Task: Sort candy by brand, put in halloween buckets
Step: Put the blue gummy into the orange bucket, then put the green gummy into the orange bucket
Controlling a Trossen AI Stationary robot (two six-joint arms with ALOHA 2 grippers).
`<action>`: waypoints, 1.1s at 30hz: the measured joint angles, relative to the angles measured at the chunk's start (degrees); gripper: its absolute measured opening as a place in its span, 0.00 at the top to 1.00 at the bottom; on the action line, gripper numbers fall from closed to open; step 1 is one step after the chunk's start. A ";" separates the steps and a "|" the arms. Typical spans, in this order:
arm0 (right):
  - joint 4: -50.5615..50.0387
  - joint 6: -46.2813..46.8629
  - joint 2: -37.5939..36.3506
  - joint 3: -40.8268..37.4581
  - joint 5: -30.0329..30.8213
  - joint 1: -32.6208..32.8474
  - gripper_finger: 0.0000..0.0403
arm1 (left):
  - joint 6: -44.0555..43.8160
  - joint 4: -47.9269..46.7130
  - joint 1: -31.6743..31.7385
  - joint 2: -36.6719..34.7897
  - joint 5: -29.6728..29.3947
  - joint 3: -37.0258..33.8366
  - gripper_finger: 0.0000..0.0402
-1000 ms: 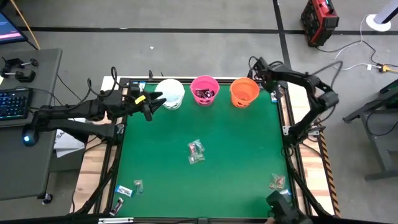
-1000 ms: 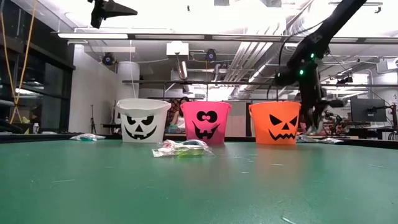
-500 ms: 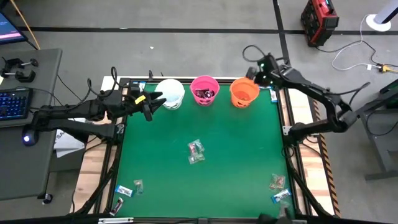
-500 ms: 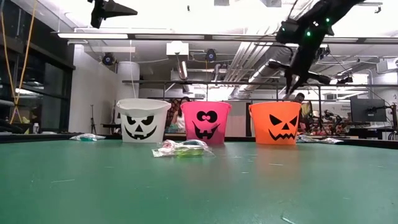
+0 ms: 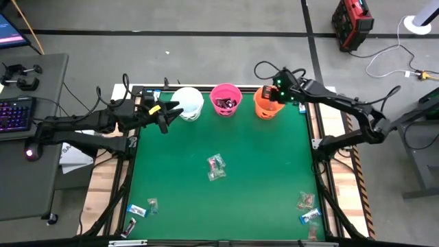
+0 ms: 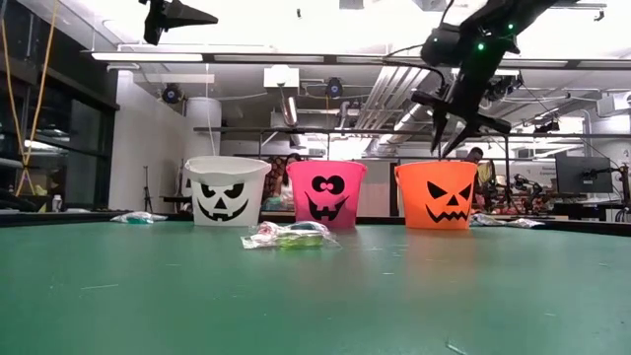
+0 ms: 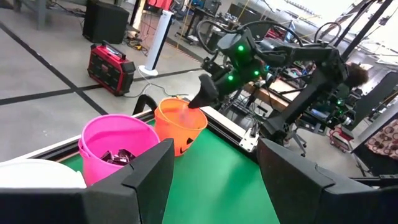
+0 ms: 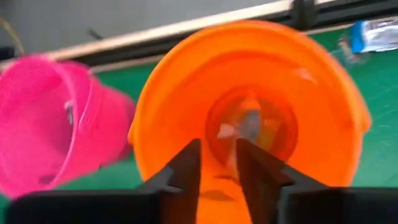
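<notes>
Three buckets stand in a row at the table's far edge: white [image 5: 187, 103], pink [image 5: 226, 98] and orange [image 5: 269, 104]. My right gripper [image 5: 273, 95] hangs over the orange bucket [image 6: 436, 194], fingers pointing down at its mouth and open [image 8: 217, 165], with nothing between them. A blurred sweet [image 8: 247, 123] shows at the bucket's bottom. The pink bucket [image 7: 115, 149] holds dark sweets. My left gripper [image 5: 171, 112] waits open just left of the white bucket. Loose candy [image 5: 216, 167] lies at the table's middle.
More candy lies near the near left corner [image 5: 140, 208] and the near right corner [image 5: 306, 206]. Blue wrappers sit on the far rim beside the buckets [image 8: 373, 34]. Bare green mat spans between the buckets and the middle candy [image 6: 286, 235].
My right gripper has risen from table height behind and to the right of the orange bucket and has moved toward the table's left, ending above that bucket's mouth with its fingers pointing down.
</notes>
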 joint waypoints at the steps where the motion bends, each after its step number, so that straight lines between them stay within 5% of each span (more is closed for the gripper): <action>1: -0.14 -0.37 -0.02 0.00 -0.09 0.59 0.72 | -0.02 0.00 0.00 0.00 0.00 0.01 0.45; 6: -0.10 -2.77 -0.10 0.00 -3.70 2.79 0.52 | 0.02 0.00 0.01 0.00 0.00 0.00 0.45; 10: 1.18 -7.82 -2.15 0.02 -12.41 6.22 0.44 | 0.02 -0.03 0.00 0.00 0.03 0.01 0.45; 15: -3.22 -9.20 -5.40 0.03 -23.42 17.81 0.42 | 0.01 -0.78 0.01 0.02 0.08 0.02 0.45; 18: -11.91 -6.33 -5.72 0.04 -23.78 28.22 0.42 | -1.15 -0.81 0.02 0.02 0.40 0.02 0.45; 21: -19.77 0.85 -4.90 -0.80 -22.40 38.84 0.42 | -2.45 -0.79 0.00 0.02 0.74 0.02 0.45; 24: -23.04 14.11 -4.17 -5.26 -27.16 47.71 0.42 | -2.56 -0.79 0.01 0.02 0.76 0.02 0.45; 33: -13.39 42.13 -4.09 -21.52 -40.22 64.12 0.42 | -2.45 -0.79 0.01 0.02 0.76 0.02 0.45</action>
